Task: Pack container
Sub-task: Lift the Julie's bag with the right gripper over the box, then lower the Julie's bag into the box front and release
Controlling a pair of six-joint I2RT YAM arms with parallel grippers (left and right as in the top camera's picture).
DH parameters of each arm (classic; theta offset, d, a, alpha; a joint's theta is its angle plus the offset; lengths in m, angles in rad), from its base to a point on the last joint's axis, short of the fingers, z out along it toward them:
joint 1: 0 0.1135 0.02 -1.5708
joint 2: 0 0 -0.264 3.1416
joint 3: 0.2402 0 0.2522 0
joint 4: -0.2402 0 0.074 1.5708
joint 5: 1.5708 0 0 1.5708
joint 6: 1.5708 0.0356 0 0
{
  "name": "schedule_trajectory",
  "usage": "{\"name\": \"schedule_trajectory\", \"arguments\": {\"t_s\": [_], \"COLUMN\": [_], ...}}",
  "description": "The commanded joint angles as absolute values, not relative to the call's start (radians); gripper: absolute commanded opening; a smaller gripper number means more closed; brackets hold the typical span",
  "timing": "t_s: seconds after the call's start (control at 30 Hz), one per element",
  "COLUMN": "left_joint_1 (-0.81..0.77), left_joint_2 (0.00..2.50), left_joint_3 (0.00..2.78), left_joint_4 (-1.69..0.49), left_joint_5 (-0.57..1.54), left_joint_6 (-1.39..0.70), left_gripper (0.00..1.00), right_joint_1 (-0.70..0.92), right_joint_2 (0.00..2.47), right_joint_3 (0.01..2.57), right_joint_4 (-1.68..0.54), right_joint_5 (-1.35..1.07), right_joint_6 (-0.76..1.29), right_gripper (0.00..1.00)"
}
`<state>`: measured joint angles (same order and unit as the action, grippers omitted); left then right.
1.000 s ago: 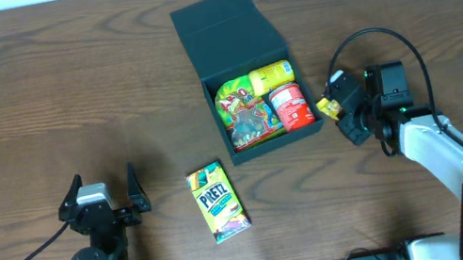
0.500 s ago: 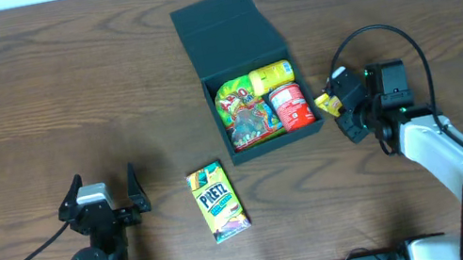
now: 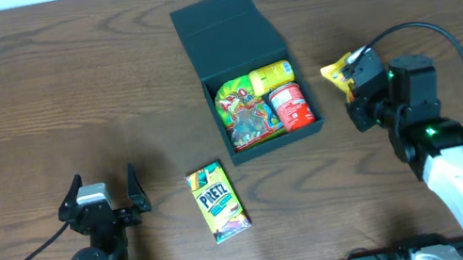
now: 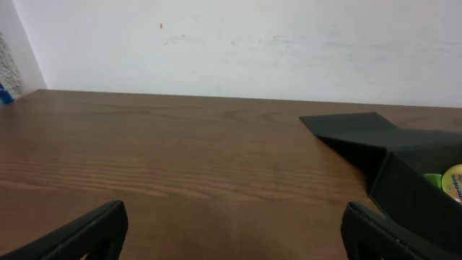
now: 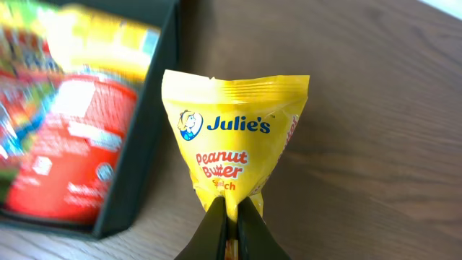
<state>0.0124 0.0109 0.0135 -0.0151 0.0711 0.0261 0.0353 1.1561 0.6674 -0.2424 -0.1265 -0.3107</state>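
Overhead, I count one container (image 3: pixel 226 33) mid-table, lid laid back away from me, long axis near-to-far, leaning left; one Pretz box (image 3: pixel 217 201) lies before it. Left wrist: left gripper (image 4: pixel 234 213) jaws wide, empty. Right wrist: right gripper (image 5: pixel 229 217) pinches one Julie's packet (image 5: pixel 234 144) beside the container's wall.

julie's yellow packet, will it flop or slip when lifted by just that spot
Probably light: the Julie's packet looks like a puffed, thin pouch sticking out from the right gripper without sagging. Its glossy film may be slippery, and only one spot on its body is pinched, so it could swing or slide out.
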Motion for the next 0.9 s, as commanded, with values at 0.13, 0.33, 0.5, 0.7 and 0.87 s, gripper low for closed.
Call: {"name": "schedule_trajectory", "arguments": {"t_s": [0.13,0.33,0.5,0.7,0.87], "left_joint_1": [0.017,0.017,0.017,0.017,0.017], "left_joint_2": [0.005,0.005,0.005,0.005,0.005], "left_joint_3": [0.004,0.004,0.004,0.004,0.004], "left_joint_4": [-0.071,-0.071,-0.071,-0.071,-0.071], "left_joint_5": [0.072,0.072,0.072,0.072,0.072], "left_joint_6": [0.022,0.022,0.022,0.022,0.022], "left_gripper": [0.95,0.95,0.95,0.95,0.95], "right_joint_1": [0.068,0.116,0.184,0.312,0.372], "right_joint_2": [1.091,1.104,1.173,1.305,1.383], "right_joint_3": [0.668,0.671,0.729,0.845,0.908], "right_joint_4": [-0.242,-0.242,-0.277,-0.303,-0.292], "right_joint_5": [-0.265,-0.346,-0.375,-0.370,-0.362], "right_joint_6": [-0.049,0.109,0.112,0.112,0.135], "right_gripper": [0.02,0.01,0.01,0.02,0.02]}}
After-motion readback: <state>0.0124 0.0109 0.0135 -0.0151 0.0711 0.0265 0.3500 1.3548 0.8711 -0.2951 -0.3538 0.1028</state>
